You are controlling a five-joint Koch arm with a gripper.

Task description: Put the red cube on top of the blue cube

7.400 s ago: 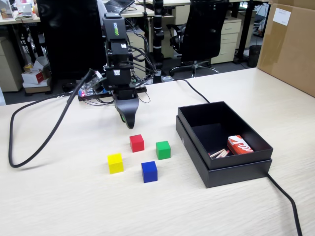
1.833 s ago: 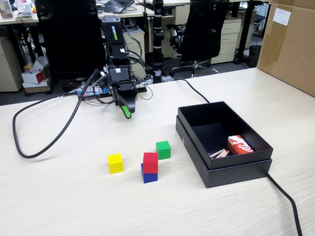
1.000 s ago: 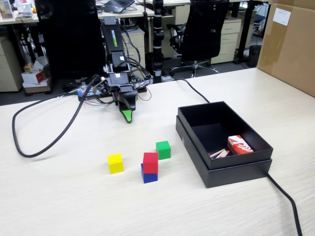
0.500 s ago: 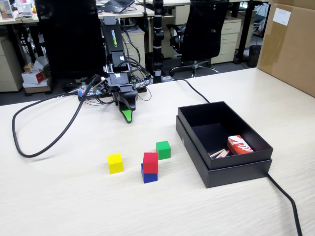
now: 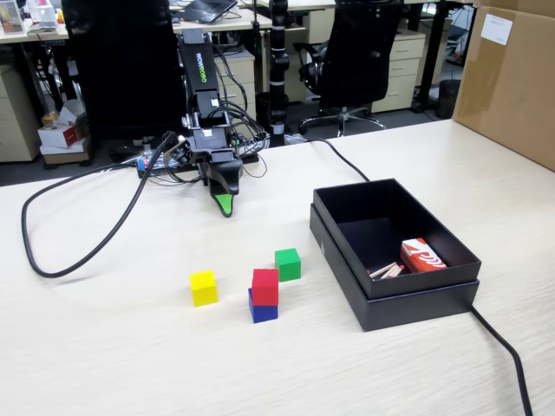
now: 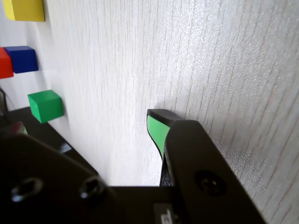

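Red cube (image 5: pixel 265 285) stacked on blue cube (image 5: pixel 263 310) — probably light, rigid, smooth-sided, best pinched across opposite faces; far-side end effector (image 5: pixel 225 206) empty, spread unreadable.

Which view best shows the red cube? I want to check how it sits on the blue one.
The fixed view: the whole red cube sits on the blue cube, offset slightly. The wrist view, lying sideways, catches only a sliver of it at the edge.

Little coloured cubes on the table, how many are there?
4. Small yellow cube at the left, small red cube stacked on the small dark-blue cube, small green cube behind them. None looks hidden.
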